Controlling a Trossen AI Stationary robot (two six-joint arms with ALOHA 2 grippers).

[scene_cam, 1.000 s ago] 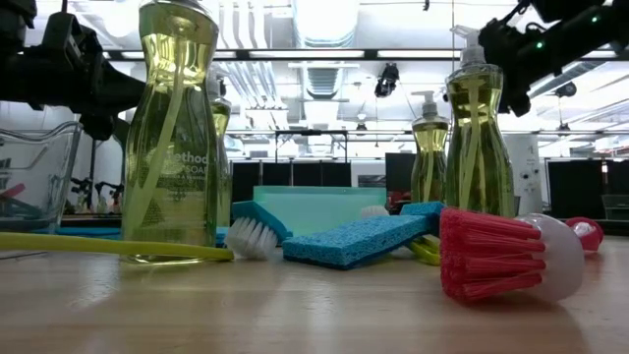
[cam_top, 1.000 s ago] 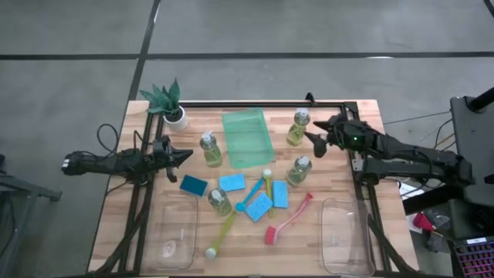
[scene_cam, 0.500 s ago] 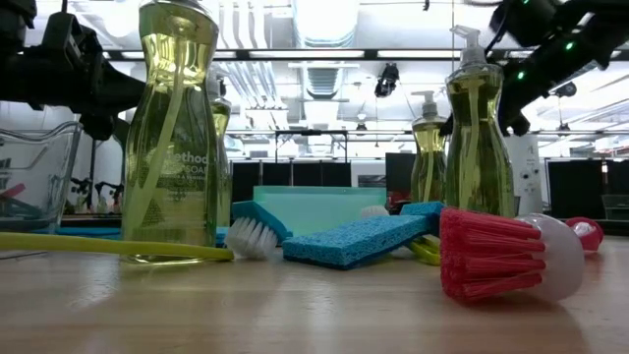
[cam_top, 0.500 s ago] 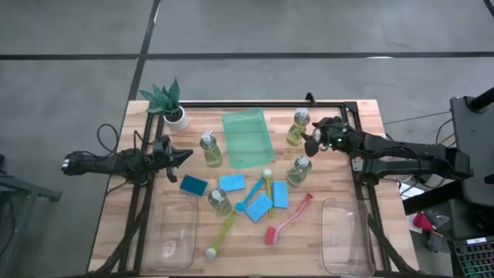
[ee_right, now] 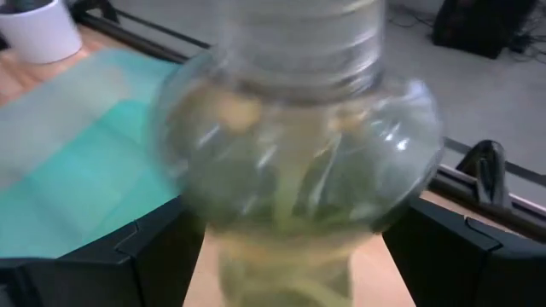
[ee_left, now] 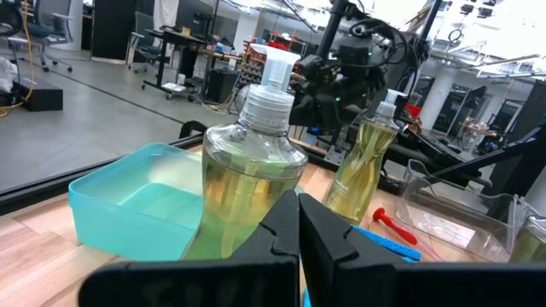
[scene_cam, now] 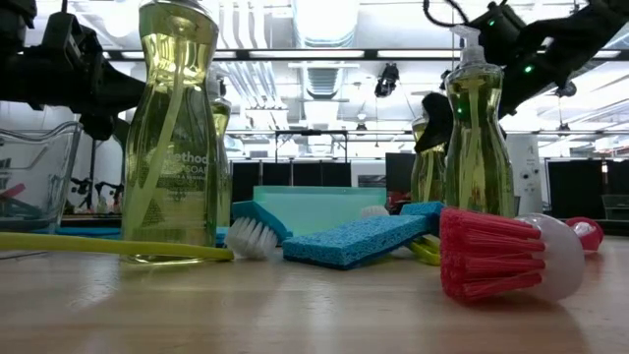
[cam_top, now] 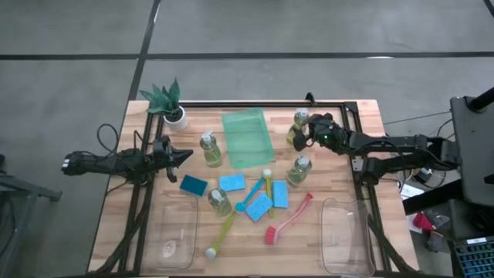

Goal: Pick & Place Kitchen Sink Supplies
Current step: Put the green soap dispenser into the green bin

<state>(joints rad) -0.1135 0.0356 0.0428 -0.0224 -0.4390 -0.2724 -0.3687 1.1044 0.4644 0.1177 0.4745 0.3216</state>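
Clear plastic bottle of yellow-green soap, just right of the translucent green tray, looks heavy and slick; right gripper, fingers spread around it, should clamp the narrower waist. Left gripper waits closed.

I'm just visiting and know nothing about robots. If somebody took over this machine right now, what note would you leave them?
Right gripper: open, fingers on either side of the far right soap bottle, not yet closed.
Left gripper: shut, empty, waiting near the left bottle.
Sponges, brushes and the other bottles sit mid-table.
Done: nothing in the clear bins.
Left: everything.
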